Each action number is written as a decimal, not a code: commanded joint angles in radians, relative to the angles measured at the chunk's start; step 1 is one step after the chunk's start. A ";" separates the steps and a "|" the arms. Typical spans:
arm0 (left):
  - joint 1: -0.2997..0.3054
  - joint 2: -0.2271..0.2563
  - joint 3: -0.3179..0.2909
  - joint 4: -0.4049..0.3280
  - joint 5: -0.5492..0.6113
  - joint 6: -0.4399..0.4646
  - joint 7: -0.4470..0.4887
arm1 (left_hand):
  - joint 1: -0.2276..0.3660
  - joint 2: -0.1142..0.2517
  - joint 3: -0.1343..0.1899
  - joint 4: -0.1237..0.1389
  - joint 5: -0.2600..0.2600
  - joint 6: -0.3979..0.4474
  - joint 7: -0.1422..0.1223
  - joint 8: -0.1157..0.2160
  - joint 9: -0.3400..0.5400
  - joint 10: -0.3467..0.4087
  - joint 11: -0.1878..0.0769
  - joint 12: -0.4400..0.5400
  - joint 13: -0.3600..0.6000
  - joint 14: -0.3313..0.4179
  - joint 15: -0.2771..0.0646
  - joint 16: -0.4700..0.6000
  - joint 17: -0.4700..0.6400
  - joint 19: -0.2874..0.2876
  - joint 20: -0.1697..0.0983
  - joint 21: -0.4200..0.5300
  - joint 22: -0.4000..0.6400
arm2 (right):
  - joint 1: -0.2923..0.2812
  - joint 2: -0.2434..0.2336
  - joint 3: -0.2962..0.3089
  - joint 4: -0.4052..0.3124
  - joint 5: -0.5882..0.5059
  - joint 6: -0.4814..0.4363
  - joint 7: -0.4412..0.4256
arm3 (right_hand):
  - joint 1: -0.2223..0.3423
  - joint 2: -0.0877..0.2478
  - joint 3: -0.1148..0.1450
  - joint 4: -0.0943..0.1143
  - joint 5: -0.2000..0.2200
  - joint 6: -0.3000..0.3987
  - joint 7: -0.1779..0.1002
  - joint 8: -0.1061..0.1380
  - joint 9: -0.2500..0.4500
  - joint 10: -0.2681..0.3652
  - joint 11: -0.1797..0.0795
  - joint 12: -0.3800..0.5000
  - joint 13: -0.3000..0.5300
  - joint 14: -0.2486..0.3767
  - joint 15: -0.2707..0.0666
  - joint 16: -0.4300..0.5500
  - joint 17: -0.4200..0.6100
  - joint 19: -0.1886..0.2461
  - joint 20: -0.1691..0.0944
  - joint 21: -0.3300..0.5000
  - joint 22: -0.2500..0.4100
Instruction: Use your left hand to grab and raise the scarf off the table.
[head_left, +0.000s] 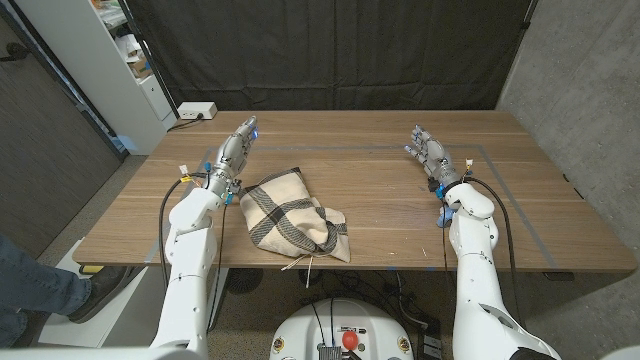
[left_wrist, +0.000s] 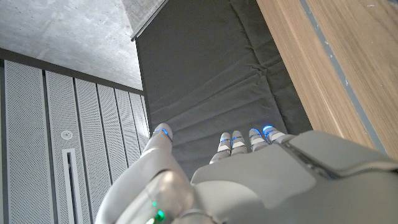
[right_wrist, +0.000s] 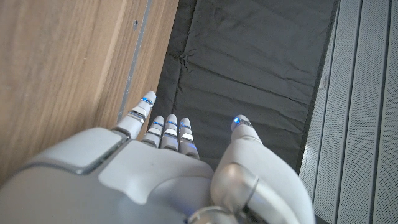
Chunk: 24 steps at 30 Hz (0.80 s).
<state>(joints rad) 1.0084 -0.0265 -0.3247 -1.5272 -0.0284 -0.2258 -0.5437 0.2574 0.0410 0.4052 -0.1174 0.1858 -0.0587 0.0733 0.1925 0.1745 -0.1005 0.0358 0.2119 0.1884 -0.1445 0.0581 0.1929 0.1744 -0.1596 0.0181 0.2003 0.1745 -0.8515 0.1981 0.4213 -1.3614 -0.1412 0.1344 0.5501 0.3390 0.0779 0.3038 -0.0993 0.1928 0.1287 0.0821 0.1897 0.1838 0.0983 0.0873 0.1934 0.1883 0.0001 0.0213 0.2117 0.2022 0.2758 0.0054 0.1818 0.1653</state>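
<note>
A: While nothing is holding it, the scarf (head_left: 293, 219) is lying bunched on the surface (head_left: 390, 215), near the front edge, a bit toward the robot's left of centre. Cream cloth, dark plaid lines, strings hanging at the near edge.

B: Left hand?

A: The left hand (head_left: 238, 150) is sitting just beyond the scarf's far left corner, fingers stretched out and apart, gripping nothing. It is not touching the wood.

B: Right one?

A: The right hand (head_left: 428, 153) is waiting well apart on the other side, fingers spread too, holding nothing.

B: So the reach isn't started. How to do it well?

A: My guess: bring the left hand back over the thick folded middle, come down with fingers wide, gather several layers rather than one edge, then go straight up until the strings are clearing the wood. Pinching a single corner is risking a slip.
</note>
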 joint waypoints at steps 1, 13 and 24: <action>0.040 0.003 -0.012 -0.039 0.038 -0.054 0.012 | 0.006 0.006 0.004 -0.005 0.002 0.009 0.000 0.003 0.004 0.007 0.000 0.009 0.003 0.005 0.005 0.003 0.004 -0.002 0.004 0.003 0.006 | -0.017 0.009 -0.003 -0.019 0.012 0.025 0.000 | 0.006 0.007 0.001 -0.005 0.009 0.004 -0.009 0.005 0.005 0.004 -0.001 0.004 0.002 -0.002 0.004 0.000 0.005 -0.004 -0.002 0.004 0.004; 0.046 0.001 -0.017 -0.028 0.011 -0.102 -0.014 | 0.007 0.006 0.004 -0.007 0.001 0.012 -0.001 0.002 0.004 0.011 0.000 0.009 0.003 0.011 0.004 0.003 0.004 0.000 0.008 0.003 0.005 | -0.030 0.011 -0.007 -0.030 0.024 0.042 0.000 | 0.006 0.007 -0.001 -0.006 0.010 0.005 -0.009 0.006 0.005 0.005 -0.002 0.004 0.002 -0.002 0.006 0.000 0.005 -0.005 -0.002 0.005 0.004; 0.071 -0.006 -0.012 -0.039 0.001 -0.160 -0.031 | 0.008 0.006 0.003 -0.009 0.000 0.017 -0.001 0.003 0.004 0.016 0.000 0.009 0.003 0.016 0.004 0.003 0.005 0.003 0.009 0.003 0.005 | -0.037 0.011 -0.013 -0.042 0.030 0.046 -0.004 | 0.006 0.008 -0.002 -0.007 0.010 0.006 -0.008 0.006 0.005 0.005 -0.001 0.004 0.002 -0.002 0.005 0.000 0.005 -0.005 -0.002 0.005 0.003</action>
<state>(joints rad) 1.0545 -0.0263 -0.3392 -1.5540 -0.0178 -0.3348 -0.5590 0.2574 0.0410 0.4093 -0.1215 0.1857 -0.0496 0.0678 0.1925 0.1745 -0.0898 0.0357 0.2119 0.1883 -0.1328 0.0622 0.1929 0.1744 -0.1556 0.0221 0.2003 0.1744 -0.8820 0.2083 0.4131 -1.3946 -0.1190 0.1731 0.5497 0.3389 0.0779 0.2996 -0.1035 0.1928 0.1286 0.0822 0.1897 0.1837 0.0982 0.0873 0.1934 0.1882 0.0000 0.0213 0.2117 0.2021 0.2758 0.0054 0.1818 0.1652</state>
